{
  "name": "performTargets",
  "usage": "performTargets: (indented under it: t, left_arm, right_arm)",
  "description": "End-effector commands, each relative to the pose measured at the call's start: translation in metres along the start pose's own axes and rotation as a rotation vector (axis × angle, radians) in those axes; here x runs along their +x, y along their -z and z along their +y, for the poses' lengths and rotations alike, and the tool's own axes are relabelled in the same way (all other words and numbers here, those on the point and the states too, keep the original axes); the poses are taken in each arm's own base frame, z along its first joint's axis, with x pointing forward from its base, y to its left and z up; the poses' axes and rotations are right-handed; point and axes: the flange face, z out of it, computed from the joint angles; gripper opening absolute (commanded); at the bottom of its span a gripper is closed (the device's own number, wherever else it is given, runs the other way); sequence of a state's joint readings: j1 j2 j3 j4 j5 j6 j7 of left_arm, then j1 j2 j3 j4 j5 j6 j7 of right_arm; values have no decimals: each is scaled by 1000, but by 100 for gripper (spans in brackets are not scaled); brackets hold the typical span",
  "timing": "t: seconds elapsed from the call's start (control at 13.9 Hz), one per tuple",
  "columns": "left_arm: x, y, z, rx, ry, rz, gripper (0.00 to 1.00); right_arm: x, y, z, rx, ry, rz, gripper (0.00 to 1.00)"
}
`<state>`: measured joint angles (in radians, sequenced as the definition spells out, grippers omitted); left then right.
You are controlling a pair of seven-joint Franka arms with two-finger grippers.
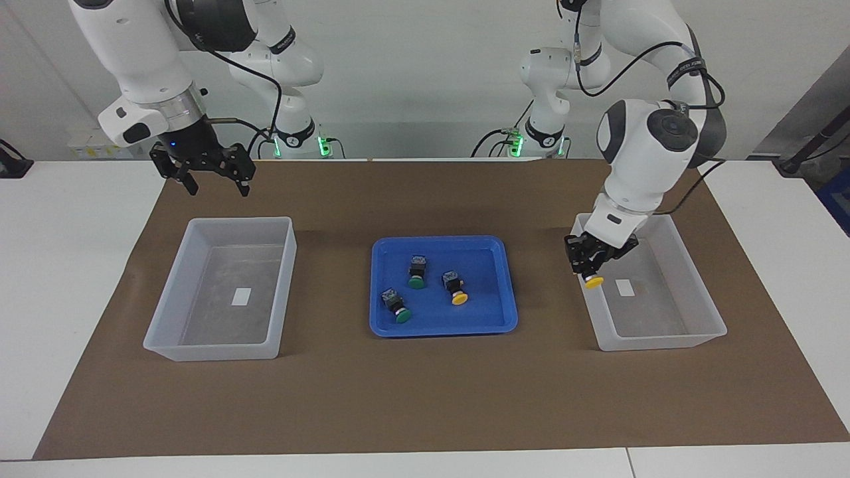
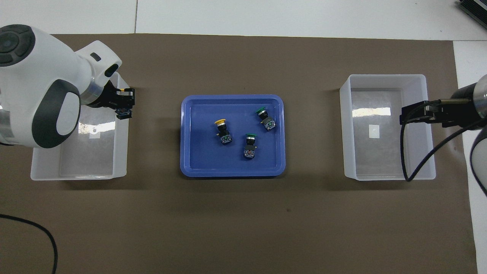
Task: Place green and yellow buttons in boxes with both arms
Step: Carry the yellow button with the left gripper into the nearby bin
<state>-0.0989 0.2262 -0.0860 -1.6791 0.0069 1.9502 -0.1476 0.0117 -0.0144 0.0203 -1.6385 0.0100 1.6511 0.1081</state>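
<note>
blue tray (image 1: pixel 505 318) on brown mat (image 1: pixel 425 398)

Three buttons (image 1: pixel 418 272) lie in the tray (image 1: pixel 505 292) between two boxes (image 1: pixel 159 332).

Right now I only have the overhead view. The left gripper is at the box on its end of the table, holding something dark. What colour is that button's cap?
Observer: Yellow. The facing view shows the left gripper shut on a yellow button, cap pointing down.
Operator: Is it resting in the box yet?
Observer: It appears to hang over the box's wall nearest the tray, not down on the floor.
Operator: And the right gripper?
Observer: The right gripper waits open, raised over the other box.
</note>
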Motion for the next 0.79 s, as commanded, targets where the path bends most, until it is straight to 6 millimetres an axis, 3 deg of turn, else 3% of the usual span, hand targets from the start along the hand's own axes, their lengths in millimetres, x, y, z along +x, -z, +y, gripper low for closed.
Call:
performTargets:
  t: [0.0,0.29,0.72]
  left_arm:
    - [-2,3,-35,4,-79,-15,0]
    - [-14,-16,-95,8,-173,-17,0]
    - [-38,-57,-111,17,-160,24,0]
  right_arm:
    - [-3,0,0,1,-5,-6,100]
    - [-3,0,0,1,-5,-6,100]
    - [-3,0,0,1,-7,-6,100]
